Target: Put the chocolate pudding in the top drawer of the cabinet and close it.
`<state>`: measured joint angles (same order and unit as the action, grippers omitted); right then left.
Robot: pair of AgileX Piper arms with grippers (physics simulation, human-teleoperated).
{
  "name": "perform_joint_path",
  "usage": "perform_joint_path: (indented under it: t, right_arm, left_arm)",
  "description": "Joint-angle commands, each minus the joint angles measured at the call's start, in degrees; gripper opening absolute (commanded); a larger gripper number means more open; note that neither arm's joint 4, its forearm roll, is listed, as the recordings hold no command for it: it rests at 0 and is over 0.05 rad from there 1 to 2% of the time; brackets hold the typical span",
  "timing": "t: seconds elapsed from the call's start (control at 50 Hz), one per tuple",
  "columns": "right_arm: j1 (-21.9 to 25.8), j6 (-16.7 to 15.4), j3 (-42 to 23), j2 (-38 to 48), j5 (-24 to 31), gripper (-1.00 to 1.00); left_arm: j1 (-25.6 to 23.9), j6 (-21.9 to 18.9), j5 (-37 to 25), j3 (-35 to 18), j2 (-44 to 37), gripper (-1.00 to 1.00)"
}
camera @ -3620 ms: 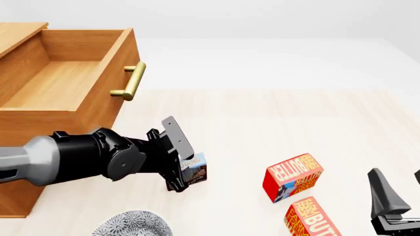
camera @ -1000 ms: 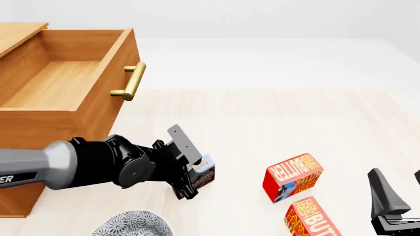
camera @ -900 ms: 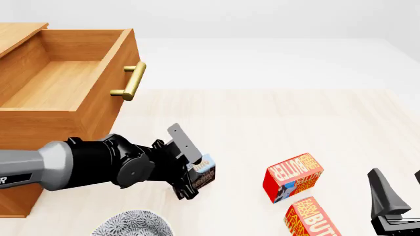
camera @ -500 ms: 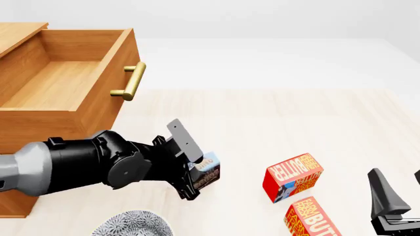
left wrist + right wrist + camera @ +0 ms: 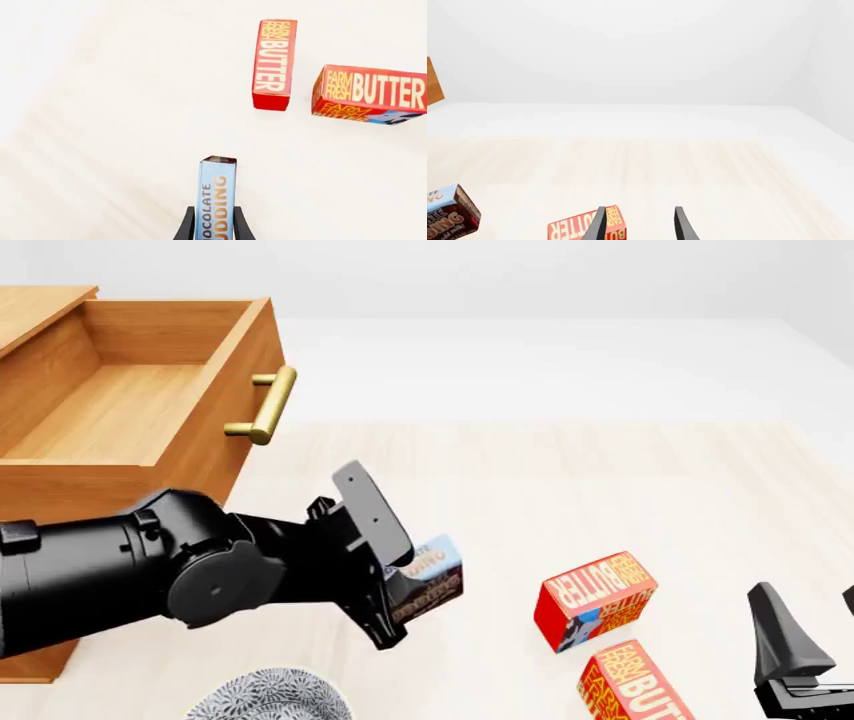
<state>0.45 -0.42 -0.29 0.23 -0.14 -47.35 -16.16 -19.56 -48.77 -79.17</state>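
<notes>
Pudding box [image 5: 430, 578] half-hidden, clamped in left jaws; right jaws parted, cut off

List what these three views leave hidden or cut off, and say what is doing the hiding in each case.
- Cabinet: front view's left edge crops it; lower drawers unseen.
- Top drawer: its near wall hides part of the floor.
- Chocolate pudding: left gripper covers one end in the front view; the left wrist view's edge cuts its lettering.
- Right gripper: both views crop it.
- Patterned object: cut by the front view's bottom edge.
</notes>
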Motion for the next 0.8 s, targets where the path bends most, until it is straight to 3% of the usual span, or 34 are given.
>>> perform_joint_path:
  t: [0.02,0.8]
  right_arm:
    - [0.01,-0.01,0.02,0.0,-0.03,1.0]
    - [0.01,0.03,0.11,-0.1,0.01,1.0]
  left_arm:
    - [-1.31,-2.47,-2.17,-0.63,3.75,-1.0]
    - [-1.87,-8.04,-9.96,-4.61,15.08,-1.0]
